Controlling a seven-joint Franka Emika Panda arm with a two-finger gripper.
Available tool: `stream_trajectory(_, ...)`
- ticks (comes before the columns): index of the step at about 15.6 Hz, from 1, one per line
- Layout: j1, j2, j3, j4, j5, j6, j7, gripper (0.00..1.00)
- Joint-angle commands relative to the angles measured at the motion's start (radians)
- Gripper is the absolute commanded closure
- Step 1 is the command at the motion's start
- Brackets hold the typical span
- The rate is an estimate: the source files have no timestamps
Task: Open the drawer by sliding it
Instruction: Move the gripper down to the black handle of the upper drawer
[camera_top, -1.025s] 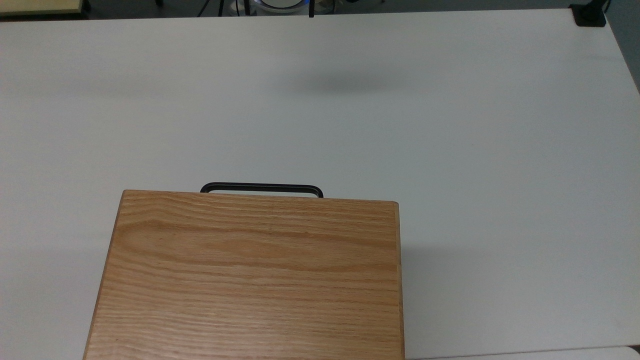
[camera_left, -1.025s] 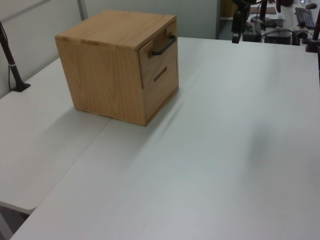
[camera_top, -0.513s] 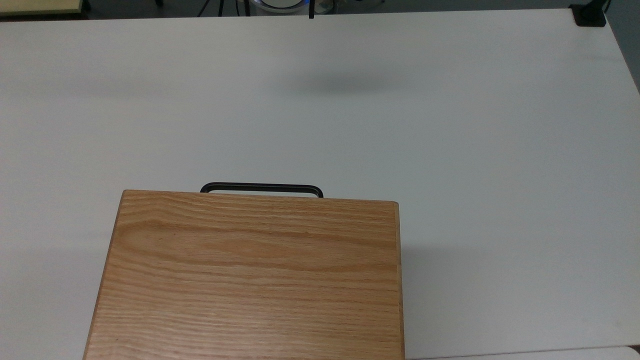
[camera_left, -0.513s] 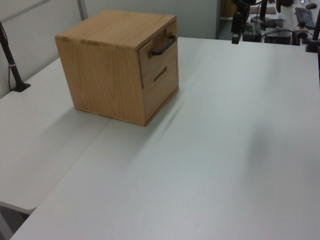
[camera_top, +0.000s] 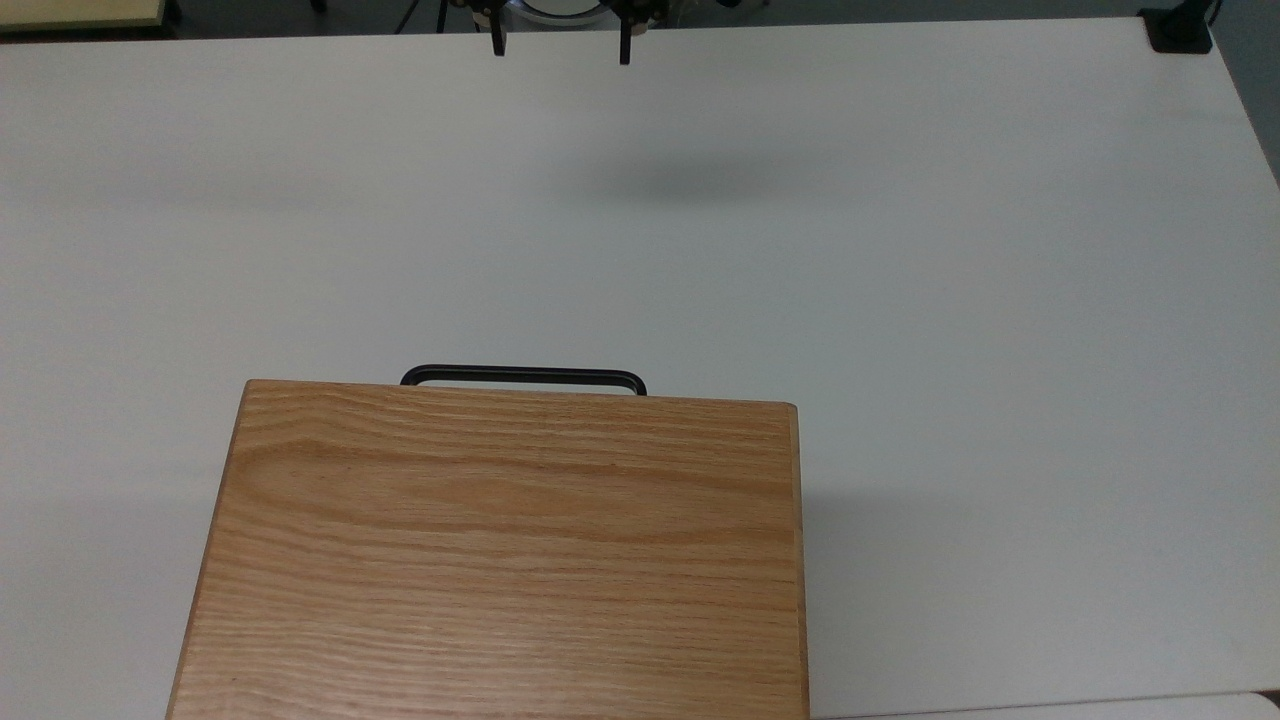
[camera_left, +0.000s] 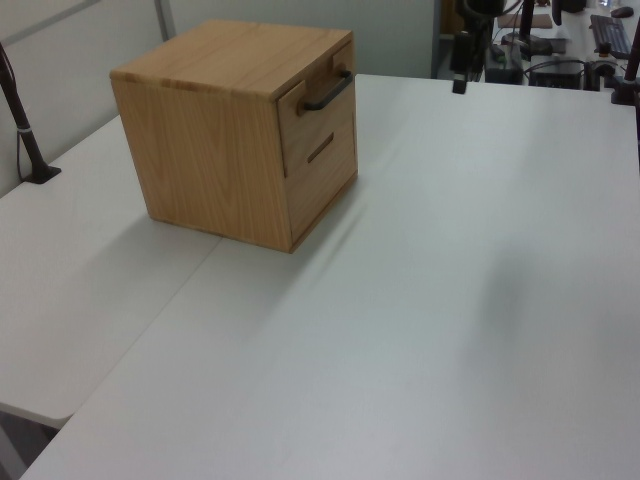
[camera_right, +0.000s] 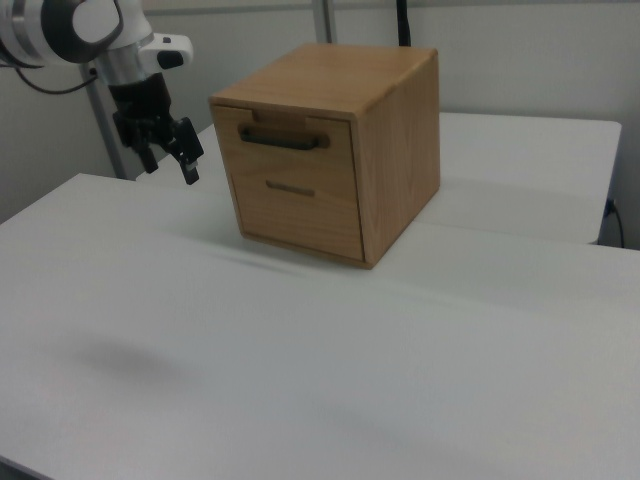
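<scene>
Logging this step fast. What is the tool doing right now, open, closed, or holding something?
Tool: open, holding nothing, in the air well away from the drawer's handle.

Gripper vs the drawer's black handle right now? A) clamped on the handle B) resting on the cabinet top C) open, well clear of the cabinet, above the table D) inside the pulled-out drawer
C: the gripper hangs open, apart from the handle of the shut drawer.
</scene>
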Motion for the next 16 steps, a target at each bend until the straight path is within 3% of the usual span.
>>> stream_trajectory(1,-0.017,0.032,-0.003,0.033,0.056,0.152,0.329,0.0)
stream_trajectory(4,-0.058,0.078,-0.003,0.038,0.106,0.318,0.621,0.0)
stream_trajectory(7,-0.092,0.128,-0.003,0.041,0.174,0.482,0.823,0.0)
stream_trajectory(10,-0.114,0.176,-0.003,0.053,0.208,0.603,0.911,0.2)
stream_trajectory(13,-0.111,0.248,-0.003,0.096,0.214,0.657,0.962,0.52)
stream_trajectory(16,-0.109,0.286,0.002,0.116,0.212,0.711,0.994,0.55)
